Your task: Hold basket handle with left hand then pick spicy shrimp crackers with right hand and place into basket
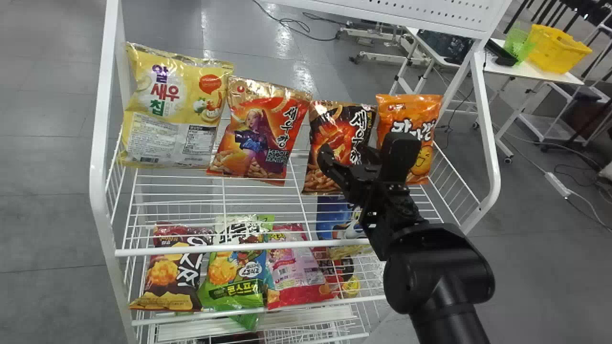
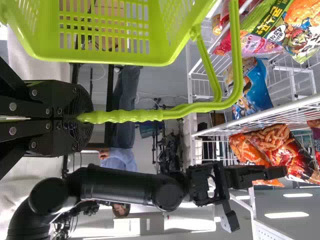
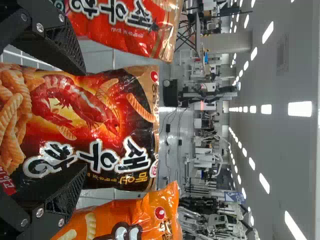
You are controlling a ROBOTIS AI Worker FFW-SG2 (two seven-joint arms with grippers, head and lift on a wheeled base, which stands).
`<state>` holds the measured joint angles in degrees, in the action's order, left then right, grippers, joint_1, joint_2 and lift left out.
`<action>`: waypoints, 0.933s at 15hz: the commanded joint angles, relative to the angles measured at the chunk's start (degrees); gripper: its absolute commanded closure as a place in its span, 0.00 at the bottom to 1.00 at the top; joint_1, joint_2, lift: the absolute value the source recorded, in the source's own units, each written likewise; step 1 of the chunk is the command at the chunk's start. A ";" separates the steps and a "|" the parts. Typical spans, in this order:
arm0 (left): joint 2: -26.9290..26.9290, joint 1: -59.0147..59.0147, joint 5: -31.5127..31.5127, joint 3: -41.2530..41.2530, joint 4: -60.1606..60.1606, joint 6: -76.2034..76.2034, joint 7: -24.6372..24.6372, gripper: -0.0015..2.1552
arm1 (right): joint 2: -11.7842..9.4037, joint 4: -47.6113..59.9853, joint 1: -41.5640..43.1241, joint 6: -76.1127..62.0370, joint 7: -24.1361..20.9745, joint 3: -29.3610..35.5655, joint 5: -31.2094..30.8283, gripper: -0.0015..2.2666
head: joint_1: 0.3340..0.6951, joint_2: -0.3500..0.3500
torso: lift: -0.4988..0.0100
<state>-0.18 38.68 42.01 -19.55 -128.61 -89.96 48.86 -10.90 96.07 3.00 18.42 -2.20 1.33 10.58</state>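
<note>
Right tool (image 1: 364, 149), spread, is before spicy crackers (image 1: 333, 117), one red-black, shrimp-pictured bag of four up top; left tool (image 2: 82, 118) clamps one basket handle (image 2: 180, 110).

Counts in my workspace: one rack (image 1: 98, 157); on its upper shelf, four snack bags: one yellow bag (image 1: 172, 105), one red bag (image 1: 263, 134), one spicy shrimp crackers (image 1: 334, 126), one orange bag (image 1: 411, 107). Beneath, I count one brown bag (image 1: 165, 274), one green bag (image 1: 236, 286), one pink bag (image 1: 291, 272), one blue bag (image 1: 330, 220) and, through the wires, probably more. Baskets: one near green basket (image 2: 105, 57), one yellow basket (image 1: 557, 48), one far green basket (image 1: 519, 43).
</note>
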 commanded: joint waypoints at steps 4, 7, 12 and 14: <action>0.32 -0.36 -0.09 -0.05 0.20 -0.07 0.01 0.88 | 0.00 -3.96 2.27 0.00 0.09 0.07 -0.74 0.08 | 1.00 0.02 | 0.91; 0.32 -0.62 -0.18 0.12 0.37 -0.07 -0.17 0.88 | -0.09 -5.54 3.50 0.00 0.09 0.51 -1.88 0.13 | 1.00 0.01 | 0.91; 0.32 -0.80 -0.44 0.12 0.55 -0.07 -0.43 0.88 | -0.44 -6.51 3.77 0.00 1.67 1.13 -2.23 0.44 | 1.00 0.00 | 0.91; 0.32 -0.80 -0.53 0.12 0.55 -0.07 -0.43 0.88 | -0.44 -6.33 3.15 0.00 1.85 1.13 -1.88 0.65 | 1.00 0.00 | 0.91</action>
<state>-0.18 37.88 41.56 -19.42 -128.06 -89.96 48.42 -11.34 89.61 6.58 18.42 -0.34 2.45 8.47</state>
